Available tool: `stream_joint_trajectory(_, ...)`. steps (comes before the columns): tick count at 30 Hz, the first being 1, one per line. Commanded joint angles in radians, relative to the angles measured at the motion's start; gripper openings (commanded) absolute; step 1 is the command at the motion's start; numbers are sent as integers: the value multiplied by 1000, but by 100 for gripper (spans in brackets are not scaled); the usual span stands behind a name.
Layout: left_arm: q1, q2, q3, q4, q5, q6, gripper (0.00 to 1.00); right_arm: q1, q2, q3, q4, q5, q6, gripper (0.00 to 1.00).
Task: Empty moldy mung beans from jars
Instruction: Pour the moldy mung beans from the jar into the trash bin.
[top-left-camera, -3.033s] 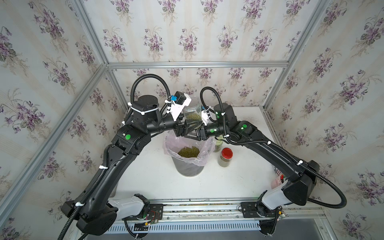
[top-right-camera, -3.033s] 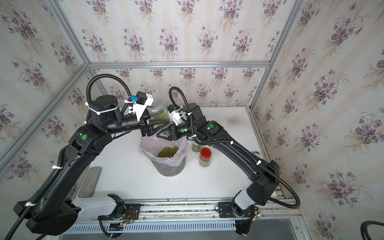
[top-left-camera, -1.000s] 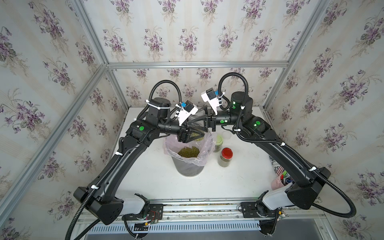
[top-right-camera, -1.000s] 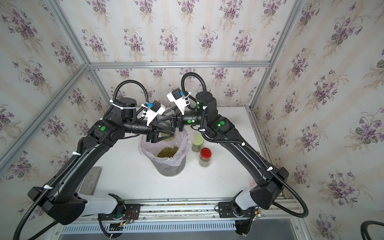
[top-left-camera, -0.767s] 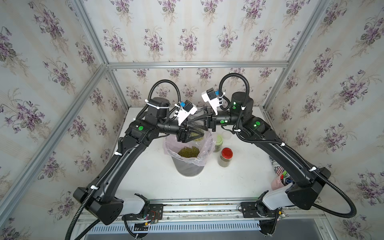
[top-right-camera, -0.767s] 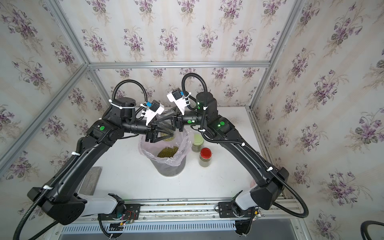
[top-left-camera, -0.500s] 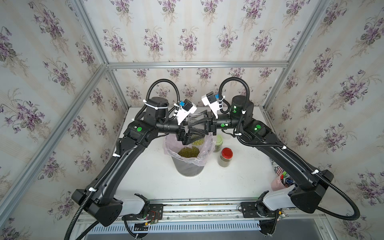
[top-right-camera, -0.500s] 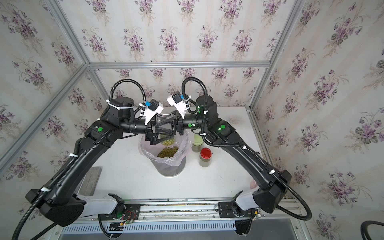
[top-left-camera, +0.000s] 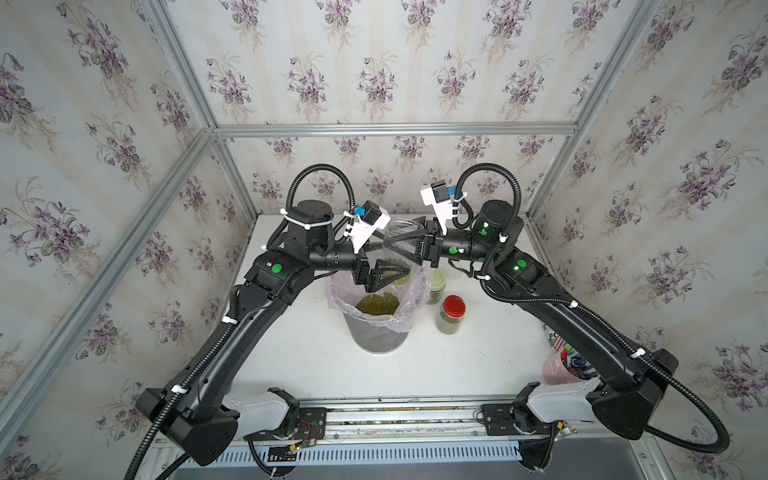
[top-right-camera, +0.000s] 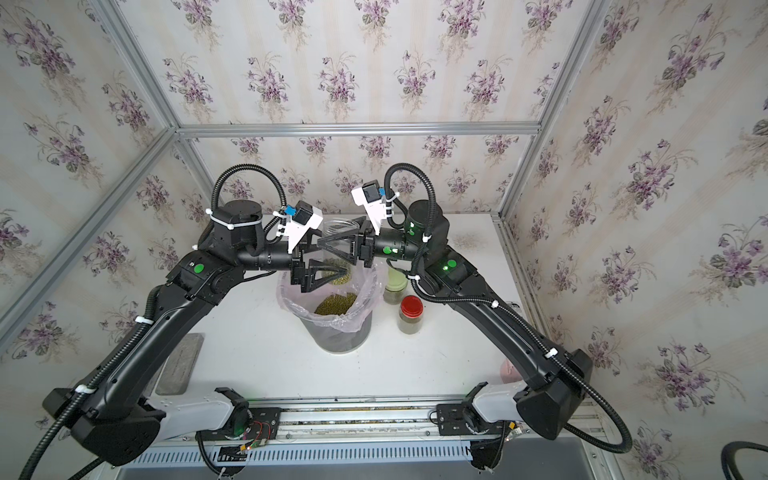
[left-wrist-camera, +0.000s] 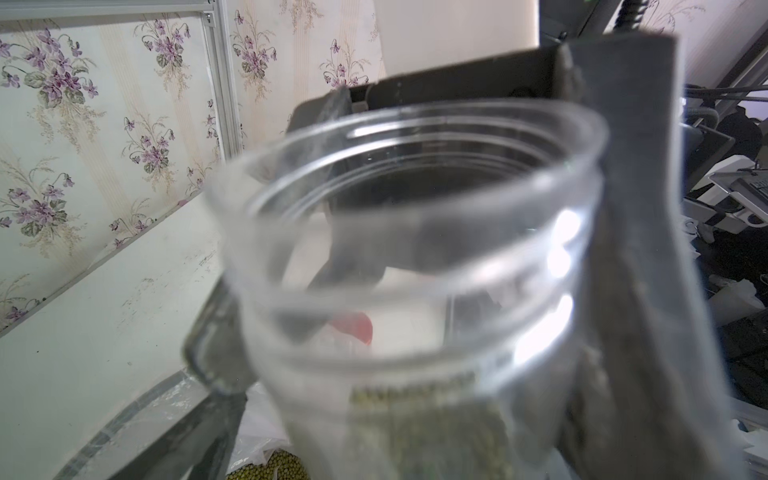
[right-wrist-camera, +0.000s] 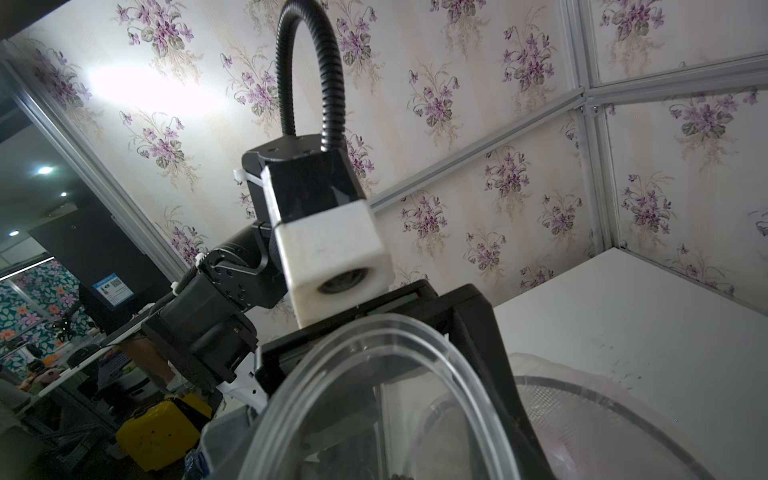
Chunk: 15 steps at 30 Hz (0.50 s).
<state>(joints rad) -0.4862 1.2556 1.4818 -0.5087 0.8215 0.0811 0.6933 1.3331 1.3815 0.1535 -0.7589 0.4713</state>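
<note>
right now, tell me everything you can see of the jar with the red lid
The red-lidded jar is a small clear cylinder, plastic by its look, its round red screw lid closed. It stands upright on the white table beside the lined bin, apart from it. Olive-green beans show through its wall.

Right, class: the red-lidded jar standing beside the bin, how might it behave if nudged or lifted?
The red-lidded jar stands upright and is taller than it is wide, so a high nudge would probably tip it. Being round, it might then roll. Its smooth clear wall looks slippery to grip. The beans inside likely give it some weight.
</note>
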Motion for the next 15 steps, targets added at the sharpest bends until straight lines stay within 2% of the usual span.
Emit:
stream_joint_trajectory(1,0,-6,-14,83,21,-45,99,-3,-27,-33,210,48,109,34)
stream_joint_trajectory(6,1,12,-8,97,48,-67,99,-2,-45,-110,391,72,219,34)
stream_joint_trajectory(15,2,29,-1,134,98,-108,99,-1,-33,-153,491,109,254,35)
